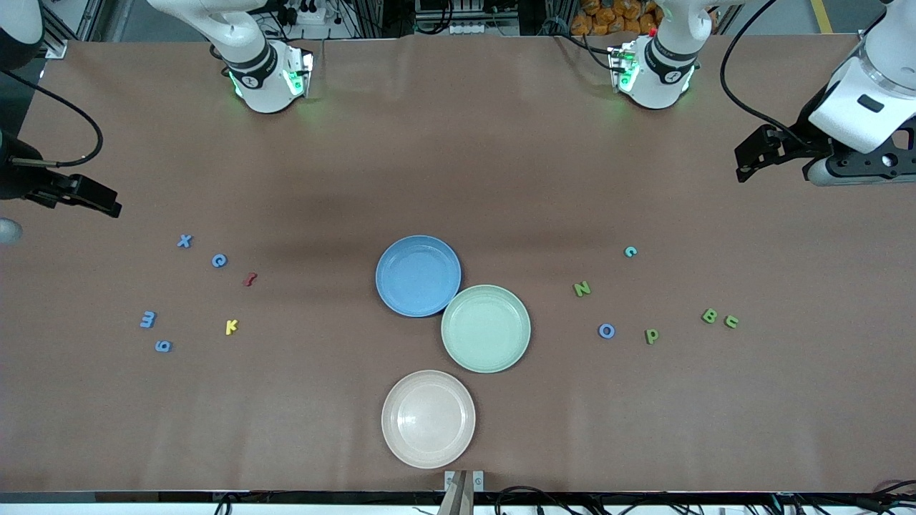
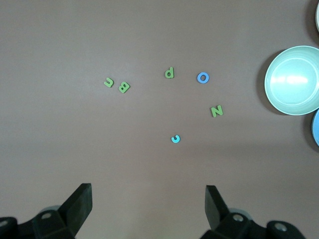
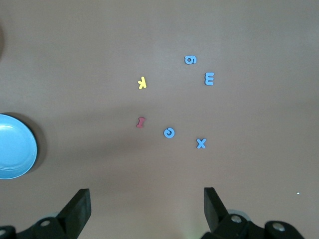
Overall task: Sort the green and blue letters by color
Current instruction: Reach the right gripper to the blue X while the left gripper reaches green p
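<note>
— Blue letters first: where do they lie?

— Four sit toward the right arm's end of the tabletop [image 1: 501,143]: the blue X [image 1: 184,241], the blue C [image 1: 220,261], the blue E [image 1: 147,319] and the blue 6 [image 1: 163,346]. A fifth, the blue O [image 1: 606,330], lies toward the left arm's end among the green ones, and a small teal c [image 1: 630,251] lies there too, farther from the front camera.

— And the green letters?

— All toward the left arm's end: the green N [image 1: 582,289], the green P [image 1: 651,335], the green B [image 1: 708,315] and the green C [image 1: 731,321] just beside it.

— Anything on a plate?

— Nothing. The blue plate [image 1: 418,275], the green plate [image 1: 486,328] touching it, and the beige plate [image 1: 428,418] nearest the front camera all hold no letter. By my judgement the sorting is not begun; every letter is left to move.

— The grippers?

— The left gripper [image 2: 148,199] hangs over bare tabletop at its own end, jaws wide with nothing between them. The right gripper [image 3: 146,201] hangs over its end likewise, jaws wide and holding nothing.

— Odd pieces?

— A yellow K [image 1: 230,327] and a red squiggle piece [image 1: 250,279] lie among the blue group; I judge they belong to neither colour.
</note>
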